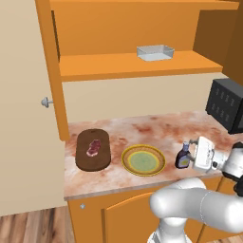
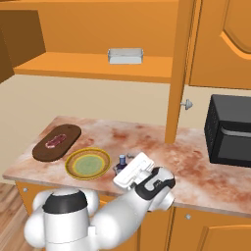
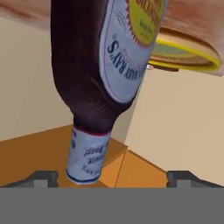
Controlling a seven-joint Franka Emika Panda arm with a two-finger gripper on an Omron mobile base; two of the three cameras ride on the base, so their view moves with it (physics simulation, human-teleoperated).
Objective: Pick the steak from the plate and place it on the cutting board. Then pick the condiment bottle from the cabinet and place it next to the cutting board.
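The steak (image 1: pixel 94 147) (image 2: pixel 55 141) lies on the dark cutting board (image 1: pixel 90 163) (image 2: pixel 46 152) at the left of the counter. To the board's right sits the plate (image 1: pixel 124 159) (image 2: pixel 70 164) with nothing on it. The condiment bottle (image 1: pixel 182 156) (image 2: pixel 121 164) stands upright on the counter just right of the plate, so the plate lies between it and the board. My gripper (image 1: pixel 191 153) (image 2: pixel 128 165) is open around the bottle. In the hand view the bottle (image 3: pixel 94 78) appears upside down, and the fingertips (image 3: pixel 41 177) stand well clear of its neck. The cabinet (image 1: pixel 128 64) hangs above.
A clear rectangular tray (image 1: pixel 155 52) (image 2: pixel 125 56) sits on the cabinet shelf. The orange door with its round knob (image 1: pixel 46 102) (image 2: pixel 186 104) stands open. A black appliance (image 1: pixel 228 104) (image 2: pixel 230 130) occupies the counter's right end. The counter's front edge runs close to the bottle.
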